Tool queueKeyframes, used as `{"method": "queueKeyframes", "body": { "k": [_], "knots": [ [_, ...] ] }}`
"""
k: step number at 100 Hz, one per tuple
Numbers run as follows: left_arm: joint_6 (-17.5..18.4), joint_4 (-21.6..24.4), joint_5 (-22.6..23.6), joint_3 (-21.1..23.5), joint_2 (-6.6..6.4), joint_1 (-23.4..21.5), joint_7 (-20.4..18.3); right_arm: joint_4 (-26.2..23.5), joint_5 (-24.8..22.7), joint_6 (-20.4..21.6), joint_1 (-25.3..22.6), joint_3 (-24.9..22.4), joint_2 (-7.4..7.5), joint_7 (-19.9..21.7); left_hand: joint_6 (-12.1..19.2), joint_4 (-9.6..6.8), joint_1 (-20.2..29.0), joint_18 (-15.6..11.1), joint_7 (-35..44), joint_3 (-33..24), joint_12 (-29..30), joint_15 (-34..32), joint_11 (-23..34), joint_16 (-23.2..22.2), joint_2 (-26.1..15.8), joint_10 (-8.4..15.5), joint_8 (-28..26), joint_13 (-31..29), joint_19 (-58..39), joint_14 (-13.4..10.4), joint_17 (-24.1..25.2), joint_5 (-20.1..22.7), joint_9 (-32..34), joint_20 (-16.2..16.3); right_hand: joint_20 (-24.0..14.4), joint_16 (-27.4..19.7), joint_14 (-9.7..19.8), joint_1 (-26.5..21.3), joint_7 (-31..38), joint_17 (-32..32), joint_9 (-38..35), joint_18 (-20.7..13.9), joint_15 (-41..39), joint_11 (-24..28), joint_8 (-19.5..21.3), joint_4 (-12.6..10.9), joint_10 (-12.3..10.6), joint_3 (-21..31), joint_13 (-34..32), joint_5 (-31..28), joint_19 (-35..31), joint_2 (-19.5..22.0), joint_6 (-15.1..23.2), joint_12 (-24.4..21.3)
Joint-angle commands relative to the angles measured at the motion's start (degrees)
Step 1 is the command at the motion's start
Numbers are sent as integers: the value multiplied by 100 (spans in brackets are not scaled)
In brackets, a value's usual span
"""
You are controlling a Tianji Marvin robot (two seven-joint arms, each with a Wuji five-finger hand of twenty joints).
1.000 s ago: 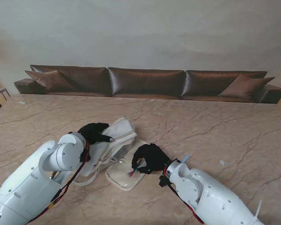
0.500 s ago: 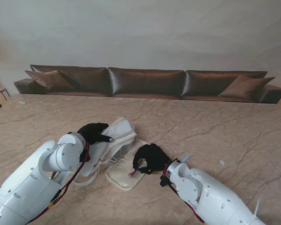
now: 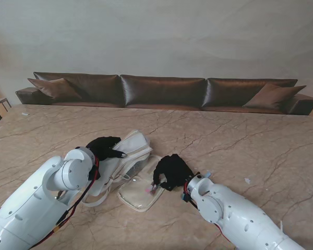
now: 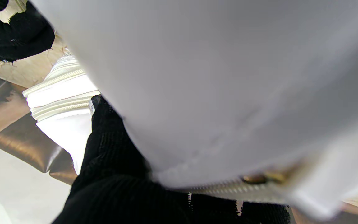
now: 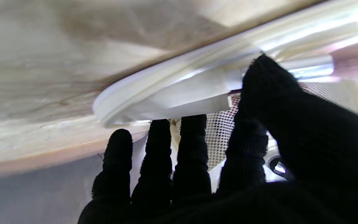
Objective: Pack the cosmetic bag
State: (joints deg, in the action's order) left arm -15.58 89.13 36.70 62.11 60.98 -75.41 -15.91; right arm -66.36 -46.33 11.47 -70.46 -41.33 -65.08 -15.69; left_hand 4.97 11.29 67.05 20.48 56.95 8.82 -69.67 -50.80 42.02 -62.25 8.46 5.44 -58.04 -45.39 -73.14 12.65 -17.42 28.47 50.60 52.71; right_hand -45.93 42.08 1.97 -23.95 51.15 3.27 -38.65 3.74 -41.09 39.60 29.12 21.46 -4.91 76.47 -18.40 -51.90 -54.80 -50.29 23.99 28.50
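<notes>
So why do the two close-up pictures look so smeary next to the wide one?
Stand view: sharp, evenly lit, soft shadows under the cosmetics bag. Left wrist view: the bag's white wall sits almost against the lens, so it is a blurred blank, with detail only around it. Right wrist view: the table and bag rim are out of focus, with bright glare at the edge.

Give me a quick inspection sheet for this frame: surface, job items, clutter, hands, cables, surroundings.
Surface: marble-look table, beige with dark veins.
Job's things: white cosmetics bag lying open, mesh pocket showing; pink-tipped brush held over its open flap.
Clutter: small pale scrap on the table to the right; too small to identify.
Hands: left hand shut on the cosmetics bag, holding it open; right hand over the flap holding the pink-tipped brush.
Cables: red and black cable along the left arm.
Surroundings: brown leather sofa against a plain wall.
</notes>
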Motion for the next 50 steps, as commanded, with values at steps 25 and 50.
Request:
{"method": "queueKeyframes", "body": {
  "k": [25, 50],
  "knots": [
    [38, 13, 8, -11, -5, -69, -51, -174, -415, -346, 125, 150, 87, -146, 897, -223, 692, -41, 556, -337, -123, 43, 171, -63, -421, 245, -174, 68, -12, -100, 70, 158, -25, 70, -69, -33, -112, -314, 543, 25, 38, 28, -44, 42, -313, -224, -27, 132, -4, -479, -98, 136, 210, -19],
    [23, 2, -5, -19, -6, -80, -61, -495, -758, -482, -30, -64, 234, 130, 900, -222, 692, -45, 550, -330, -126, 46, 169, -64, -419, 240, -177, 73, -10, -101, 72, 154, -30, 70, -27, -59, -146, -97, 240, -91, 291, 6, 77, -77, -645, -155, 61, -152, 183, 455, -18, 41, -13, -28]
  ]
}}
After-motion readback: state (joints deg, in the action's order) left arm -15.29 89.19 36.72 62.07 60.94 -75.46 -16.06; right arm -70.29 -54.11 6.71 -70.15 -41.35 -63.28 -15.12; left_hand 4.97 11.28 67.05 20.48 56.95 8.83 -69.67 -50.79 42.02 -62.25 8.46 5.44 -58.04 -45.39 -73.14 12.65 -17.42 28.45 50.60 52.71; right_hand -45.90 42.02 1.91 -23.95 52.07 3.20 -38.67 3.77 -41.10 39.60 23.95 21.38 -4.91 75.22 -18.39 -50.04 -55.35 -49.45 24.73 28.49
